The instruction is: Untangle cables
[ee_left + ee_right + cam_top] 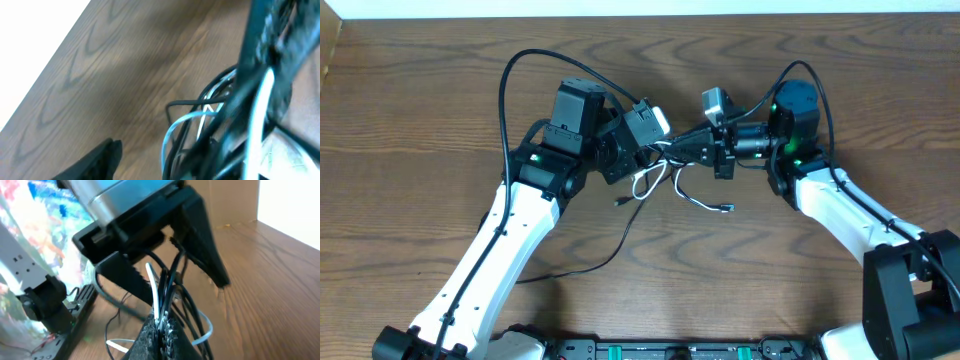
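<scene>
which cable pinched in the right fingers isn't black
The white cable: the only pale strand, rising between the black cables out of the shut right fingers.

Blurred black and white cables (215, 107) looped before a brown wood-grain desk (100, 75); one dark end effector finger (102, 157) showed bottom left.

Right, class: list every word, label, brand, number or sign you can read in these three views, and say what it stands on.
No text can be read in any view.
Small dark marks on the white block at the left of the right wrist view: too blurred to read.
The colourful patch above it: blurred, no letters made out.
The cables and table: no print seen.
</scene>
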Controlling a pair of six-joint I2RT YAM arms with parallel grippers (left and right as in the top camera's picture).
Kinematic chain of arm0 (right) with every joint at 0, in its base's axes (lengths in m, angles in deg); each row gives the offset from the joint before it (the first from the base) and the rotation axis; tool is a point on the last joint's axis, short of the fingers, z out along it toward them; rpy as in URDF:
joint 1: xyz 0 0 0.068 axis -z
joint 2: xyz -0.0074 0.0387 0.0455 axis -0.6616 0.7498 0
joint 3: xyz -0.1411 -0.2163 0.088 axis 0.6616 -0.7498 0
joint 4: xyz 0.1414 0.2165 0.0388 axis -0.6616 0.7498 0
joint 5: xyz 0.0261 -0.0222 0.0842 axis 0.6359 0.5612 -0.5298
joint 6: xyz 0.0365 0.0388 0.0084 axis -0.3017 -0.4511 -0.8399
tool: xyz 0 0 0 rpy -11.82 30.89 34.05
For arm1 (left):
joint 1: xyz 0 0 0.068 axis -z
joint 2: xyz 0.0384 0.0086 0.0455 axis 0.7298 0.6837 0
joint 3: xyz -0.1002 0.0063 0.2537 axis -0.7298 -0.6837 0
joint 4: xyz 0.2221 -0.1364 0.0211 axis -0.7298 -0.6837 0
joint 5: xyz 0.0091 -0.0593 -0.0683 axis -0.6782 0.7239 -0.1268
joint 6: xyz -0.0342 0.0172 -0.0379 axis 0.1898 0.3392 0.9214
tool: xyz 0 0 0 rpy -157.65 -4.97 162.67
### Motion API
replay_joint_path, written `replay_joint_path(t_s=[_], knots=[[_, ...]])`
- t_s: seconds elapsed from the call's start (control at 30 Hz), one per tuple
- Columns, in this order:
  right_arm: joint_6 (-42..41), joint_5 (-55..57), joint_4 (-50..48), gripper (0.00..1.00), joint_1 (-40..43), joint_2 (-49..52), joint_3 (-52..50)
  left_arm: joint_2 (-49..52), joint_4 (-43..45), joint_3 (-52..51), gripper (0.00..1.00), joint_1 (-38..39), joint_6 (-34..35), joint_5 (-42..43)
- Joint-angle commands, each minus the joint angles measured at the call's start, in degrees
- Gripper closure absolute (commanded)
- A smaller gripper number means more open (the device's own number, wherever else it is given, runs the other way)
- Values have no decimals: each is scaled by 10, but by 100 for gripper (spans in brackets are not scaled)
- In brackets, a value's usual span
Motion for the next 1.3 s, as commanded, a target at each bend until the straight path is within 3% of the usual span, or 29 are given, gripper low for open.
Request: replay_joint_path(t_s=[0.0,0.03,0.07,0.23,0.6,0.73,0.8,0.87,0.97,1.07,1.1,1.27], knots=[[-44,14,13,99,38,-5,0,-12,-1,6,43,4,-4,-46],[-58,13,22,99,51,-5,0,-12,-2,6,41,4,-3,-59],[-69,12,30,99,62,-5,0,-12,-3,6,27,4,-2,-71],[-77,13,91,99,104,-5,0,-12,-6,6,15,4,38,-122],[-77,13,172,99,161,-5,0,-12,-34,6,14,4,77,-223],[-77,12,171,99,160,-5,0,-12,-30,6,14,4,110,-217],[-82,13,169,99,160,-5,0,-12,-22,6,14,4,150,-189],[-93,13,164,99,160,-5,0,-12,-6,6,5,4,210,-137],[-131,13,145,99,159,-5,0,-12,28,6,2,4,301,-66],[-166,14,121,99,153,-5,0,-12,78,6,2,4,395,31],[-183,15,104,99,146,-5,0,-12,108,6,2,4,418,98],[-244,15,40,99,125,-5,0,-12,128,6,1,4,426,240]])
